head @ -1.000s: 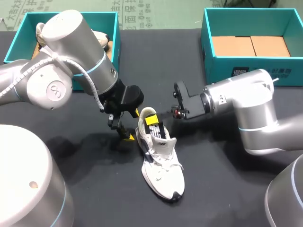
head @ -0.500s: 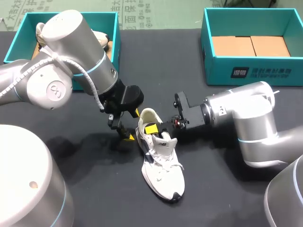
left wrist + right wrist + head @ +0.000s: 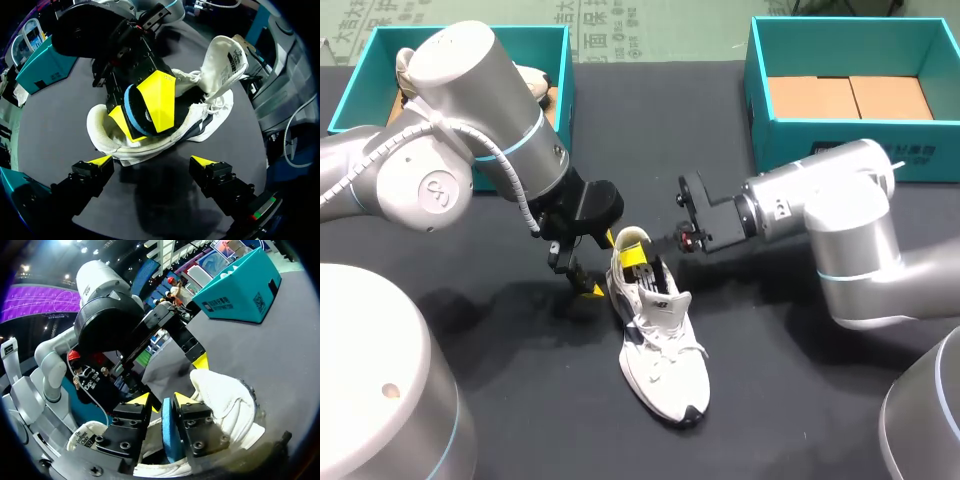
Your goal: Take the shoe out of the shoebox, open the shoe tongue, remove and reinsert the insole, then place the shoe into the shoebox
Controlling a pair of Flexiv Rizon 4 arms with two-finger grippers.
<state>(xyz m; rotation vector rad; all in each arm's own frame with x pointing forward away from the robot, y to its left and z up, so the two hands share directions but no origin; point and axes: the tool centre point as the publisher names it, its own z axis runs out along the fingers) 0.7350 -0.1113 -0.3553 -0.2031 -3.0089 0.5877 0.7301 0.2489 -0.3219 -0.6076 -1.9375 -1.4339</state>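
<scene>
Right hand (image 3: 162, 401) partly open around the blue insole (image 3: 168, 432) in the heel opening of the white shoe (image 3: 665, 362), shoe lying on the dark worktop (image 3: 800, 400), left hand (image 3: 152, 161) released just beside the heel, left shoebox (image 3: 360, 85) and right shoebox (image 3: 790, 150) at the far corners.

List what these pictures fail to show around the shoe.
- Thin blue insole: only an edge and part of its black face show, between the right tool's parted fingers. The rest is inside the white mesh sneaker in every view.
- Left teal cardboard box, head view: contents mostly covered by the left arm.
- Sneaker's interior, head view: blocked by the right tool's finger.
</scene>
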